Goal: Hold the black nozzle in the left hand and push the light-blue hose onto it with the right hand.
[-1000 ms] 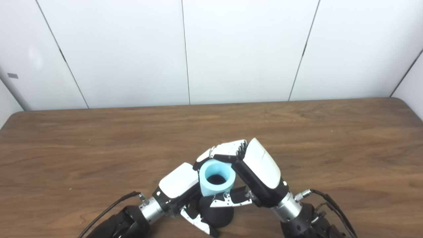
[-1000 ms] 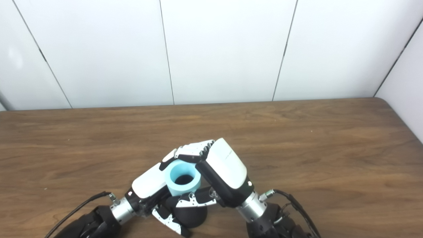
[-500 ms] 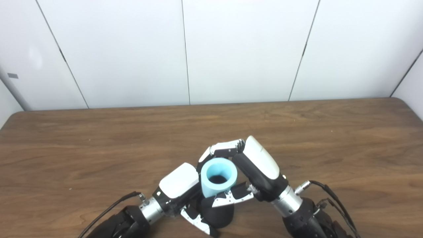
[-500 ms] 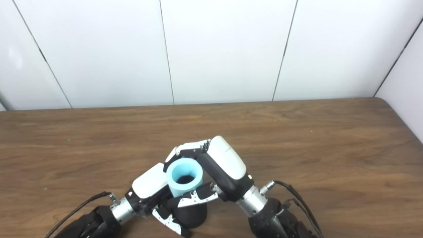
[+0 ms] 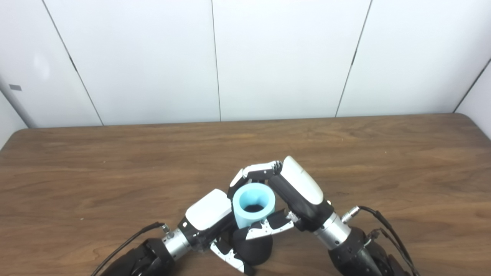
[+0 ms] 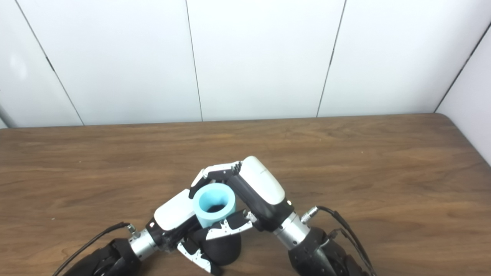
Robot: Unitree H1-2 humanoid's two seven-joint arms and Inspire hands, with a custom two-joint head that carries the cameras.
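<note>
My left hand point(image 5: 209, 214) is positioned low over the near edge of the wooden table point(image 5: 115, 168), its white back facing up. Its fingers point(image 5: 226, 257) are curled around the black nozzle point(image 5: 255, 249), whose rounded, wide body shows below and to the right of the palm. The nozzle is gripped, not resting free; whether its base touches the table I cannot tell.

My right hand point(image 5: 297, 188) comes in from the right and is tilted toward the left hand. Its fingers point(image 5: 255, 172) wrap over the far side of the light-blue hose point(image 5: 254, 205), and its thumb point(image 5: 270, 228) presses against the near side, so the hose is pinched between them.

The hose is a short, thick-walled tube section, held nearly upright with its open end facing up toward the cameras. Its dark bore is visible. Its lower end sits directly on top of the nozzle, in contact with it; how far it is seated over the nozzle is hidden by the thumb and the hose wall.

Both hands are touching or nearly touching at the hose. A black cable point(image 5: 383, 230) runs from my right wrist.
</note>
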